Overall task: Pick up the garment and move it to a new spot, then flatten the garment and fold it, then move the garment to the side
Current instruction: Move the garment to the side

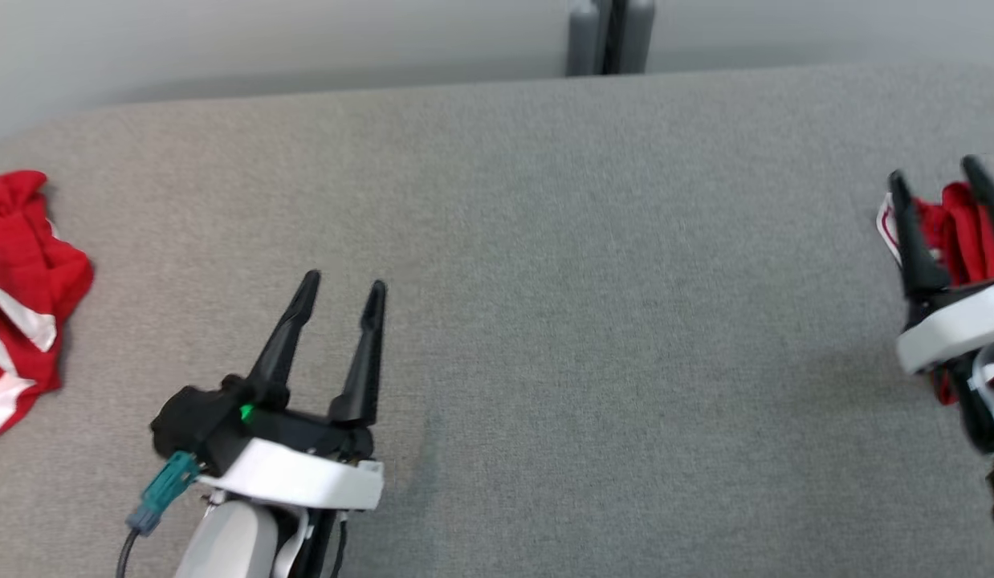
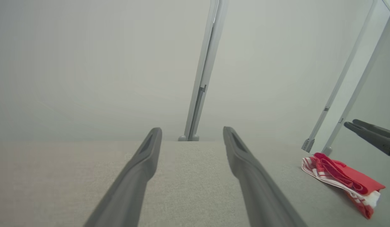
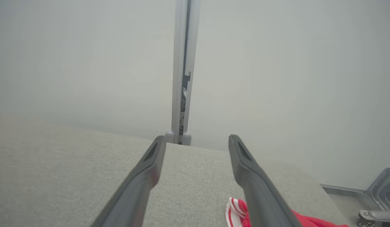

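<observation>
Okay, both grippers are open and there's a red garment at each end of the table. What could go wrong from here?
The open right gripper hangs well above the folded garment; if it comes down, a finger could snag it and undo the fold. That garment lies near the table edge, so a nudge might push it off. The crumpled garment at far left may be an awkward reach.

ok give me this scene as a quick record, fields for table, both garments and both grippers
table: grey fabric top
left garment: red and white, crumpled, at the table's left edge
right garment: red and white, folded, lying at the far right
left gripper: open, empty, over bare table
right gripper: open, empty, above the right garment, not touching it
</observation>
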Tool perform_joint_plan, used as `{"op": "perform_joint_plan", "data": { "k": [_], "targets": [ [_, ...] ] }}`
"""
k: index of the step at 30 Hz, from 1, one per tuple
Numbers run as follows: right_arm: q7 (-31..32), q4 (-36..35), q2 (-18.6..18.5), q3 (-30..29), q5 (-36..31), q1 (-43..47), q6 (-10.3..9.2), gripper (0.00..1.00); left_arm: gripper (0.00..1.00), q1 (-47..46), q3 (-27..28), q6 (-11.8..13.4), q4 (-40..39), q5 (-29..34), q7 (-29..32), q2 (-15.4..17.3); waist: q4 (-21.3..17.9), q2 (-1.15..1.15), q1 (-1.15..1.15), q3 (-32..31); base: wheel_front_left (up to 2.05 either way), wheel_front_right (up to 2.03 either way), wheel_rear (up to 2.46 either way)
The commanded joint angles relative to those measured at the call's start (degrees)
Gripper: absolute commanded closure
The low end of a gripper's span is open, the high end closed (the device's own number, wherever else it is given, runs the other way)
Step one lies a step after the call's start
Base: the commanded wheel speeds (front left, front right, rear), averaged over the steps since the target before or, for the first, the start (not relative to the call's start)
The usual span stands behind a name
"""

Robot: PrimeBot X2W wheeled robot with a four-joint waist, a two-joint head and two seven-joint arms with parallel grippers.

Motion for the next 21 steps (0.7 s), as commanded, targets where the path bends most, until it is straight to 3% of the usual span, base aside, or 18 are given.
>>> {"op": "perform_joint_plan", "data": {
  "k": [1, 5, 9, 21],
  "targets": [
    [-0.51, -0.35, 0.22, -0.21, 0.16, 0.91, -0.02, 0.00, 0.00, 0.56, 0.46, 0.13, -0.14, 0.19, 0.07, 0.22, 1.66, 0.00, 0.00, -2.89, 0.00, 0.00, 0.00],
    [-0.77, -5.04, 5.19, -1.19, -0.64, 7.02, -0.02, 0.00, 0.00, 4.43, 4.76, 0.32, 0.23, 0.06, 0.08, 0.20, 2.86, 0.00, 0.00, -6.11, 0.00, 0.00, 0.00],
    [-0.88, -7.25, 7.68, -1.89, -1.97, 10.33, -0.02, 0.00, 0.00, 6.14, 6.22, 0.38, 0.34, -0.50, 0.07, 0.18, 3.31, 0.00, 0.00, -7.40, 0.00, 0.00, 0.00],
    [-1.02, -9.69, 14.69, -4.72, -10.98, 19.29, -0.02, 0.00, 0.00, 10.88, 5.93, 0.98, 1.40, 0.56, 0.07, 0.21, 3.75, 0.00, 0.00, -11.00, 0.00, 0.00, 0.00]
  ]
}}
